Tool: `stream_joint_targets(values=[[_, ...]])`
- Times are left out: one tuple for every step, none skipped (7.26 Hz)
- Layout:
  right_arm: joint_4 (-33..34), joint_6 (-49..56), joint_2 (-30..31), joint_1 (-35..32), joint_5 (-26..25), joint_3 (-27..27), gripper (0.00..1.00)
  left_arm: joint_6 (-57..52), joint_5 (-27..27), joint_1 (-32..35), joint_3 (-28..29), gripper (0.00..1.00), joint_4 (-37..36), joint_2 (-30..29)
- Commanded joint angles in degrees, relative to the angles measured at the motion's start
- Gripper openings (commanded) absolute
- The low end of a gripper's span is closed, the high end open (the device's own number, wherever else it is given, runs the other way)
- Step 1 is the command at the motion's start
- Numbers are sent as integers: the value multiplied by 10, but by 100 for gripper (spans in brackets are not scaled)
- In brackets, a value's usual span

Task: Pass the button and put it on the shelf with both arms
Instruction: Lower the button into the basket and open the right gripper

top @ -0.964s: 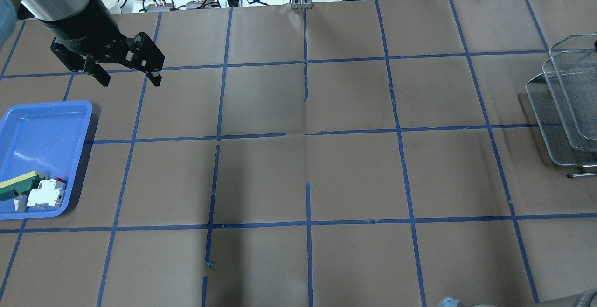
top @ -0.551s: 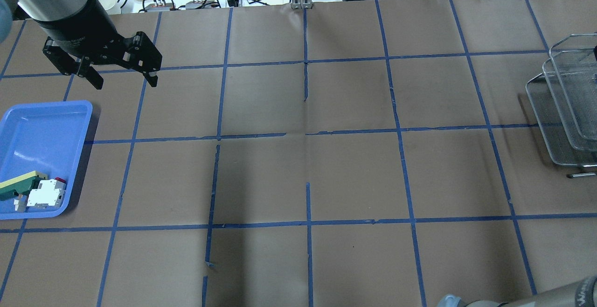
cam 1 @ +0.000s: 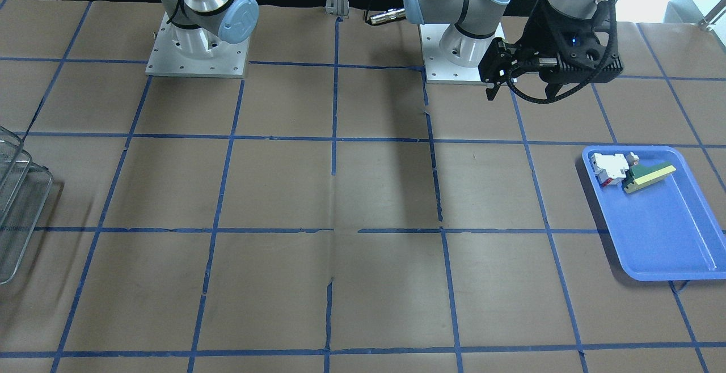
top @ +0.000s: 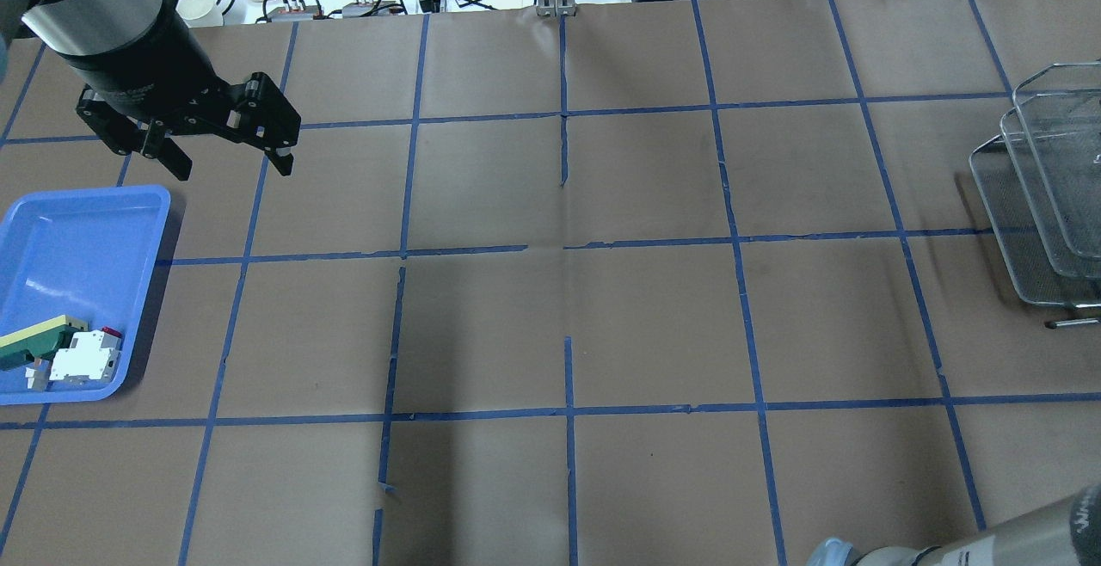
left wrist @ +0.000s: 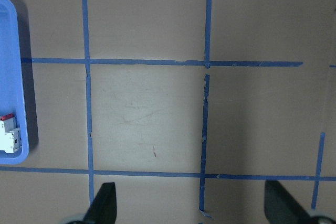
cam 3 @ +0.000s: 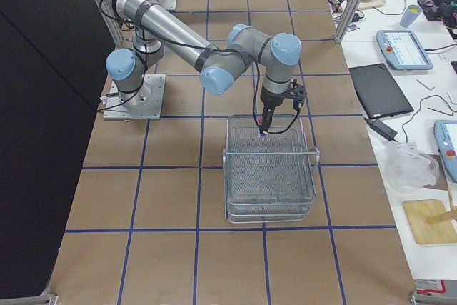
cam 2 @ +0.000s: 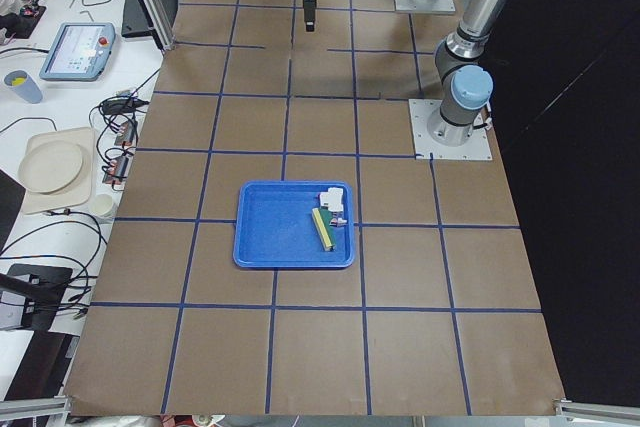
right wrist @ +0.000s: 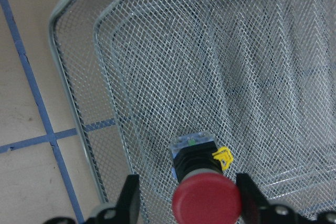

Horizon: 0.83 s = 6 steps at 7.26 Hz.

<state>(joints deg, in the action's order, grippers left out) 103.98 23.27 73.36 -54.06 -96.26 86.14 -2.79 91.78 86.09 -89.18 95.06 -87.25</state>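
Button [right wrist: 206, 200] betw. right tool's [right wrist: 187, 182] 2 fingers [right wrist: 130, 200], over shelf [right wrist: 236, 51] mesh.

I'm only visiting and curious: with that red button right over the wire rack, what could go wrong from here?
1. The button sits between the right gripper's fingers with a gap on one side; whether it is gripped is unclear. With its big head, it may topple on the wire shelf.
2. It is fairly near the shelf's rim, so a tumble might carry it over the edge.
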Motion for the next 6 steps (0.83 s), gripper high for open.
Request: stream_joint_targets(values=[[-39,-1,20,1,-6,-1,100,-2,-1,0,-6,100,0,3],[-84,-1,54,1,-5,0,100,8,-1,0,-6,100,0,3],[-123,-1,90,0,-3,1,100,7,0,0,-7,100,-1,3],[-184,-5,137,-5,0,7,100,7,-1,0,-6,100,-3,3],[-219,-63,167,-22,39,13,100,4,-1,0,-6,100,-4,3],[-229,-92,178,-72,80,17,100,-4,-1,0,-6,100,-4,5]])
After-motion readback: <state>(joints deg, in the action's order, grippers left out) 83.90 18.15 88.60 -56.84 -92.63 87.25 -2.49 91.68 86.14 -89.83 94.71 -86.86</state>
